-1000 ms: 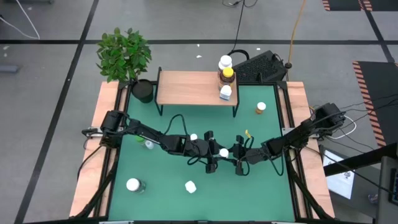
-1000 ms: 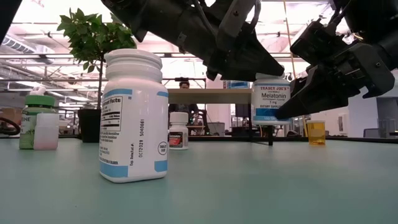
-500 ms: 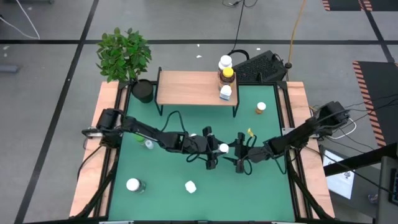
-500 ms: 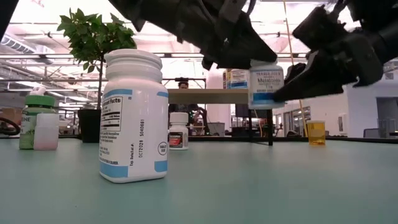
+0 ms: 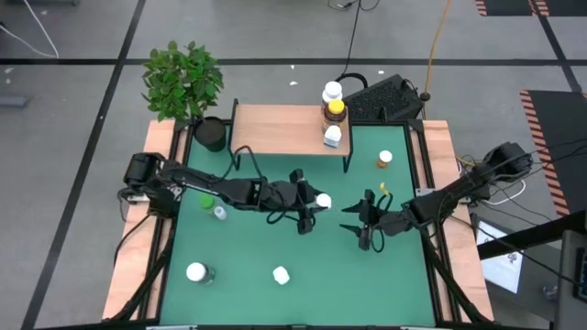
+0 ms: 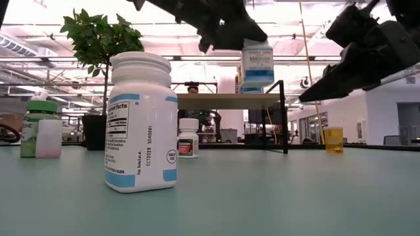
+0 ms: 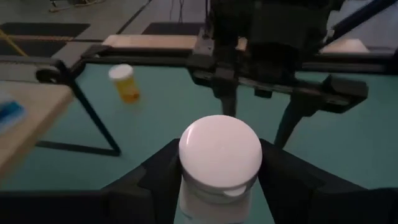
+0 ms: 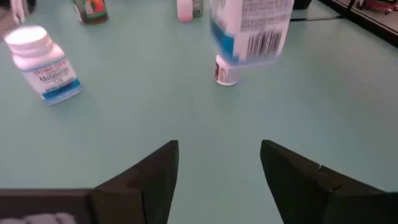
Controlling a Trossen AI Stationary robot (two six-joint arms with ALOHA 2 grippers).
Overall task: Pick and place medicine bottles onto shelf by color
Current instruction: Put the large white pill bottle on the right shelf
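- Near table centre, just in front of the shelf point(image 5: 286, 128): left gripper point(image 5: 309, 202) clenched on a white blue-label bottle point(image 5: 322, 201), fingers on both sides of it, white cap showing in the left wrist view point(image 7: 219, 152).
- Low view: held bottle point(image 6: 256, 64) is clear of the green table point(image 5: 266, 243), up above shelf-board height.
- Right gripper point(image 5: 359, 223) just right of the held bottle, apart from it, fingers spread, grasping nothing; right wrist view shows bare table between its fingers point(image 8: 152, 174).
- Shelf at far side of table, light wood on black legs; at its right end a small cluster: white-capped bottle point(image 5: 332, 93), amber bottle with yellow cap point(image 5: 336, 110), white bottle point(image 5: 333, 136).
- Orange vial point(image 5: 384, 159) on table right of the shelf, well apart from both grippers.
- Green-capped bottle point(image 5: 206, 202) and small white vial point(image 5: 219, 213) on table's left side, beside the left arm.
- Dark white-capped bottle point(image 5: 196, 272) near-left; a white bottle point(image 5: 281, 274) near-centre.
- Small red-label bottle point(image 6: 188, 137) stands mid-table in the low view.
- Plant pot point(image 5: 210, 134) at far-left corner, beside the shelf.
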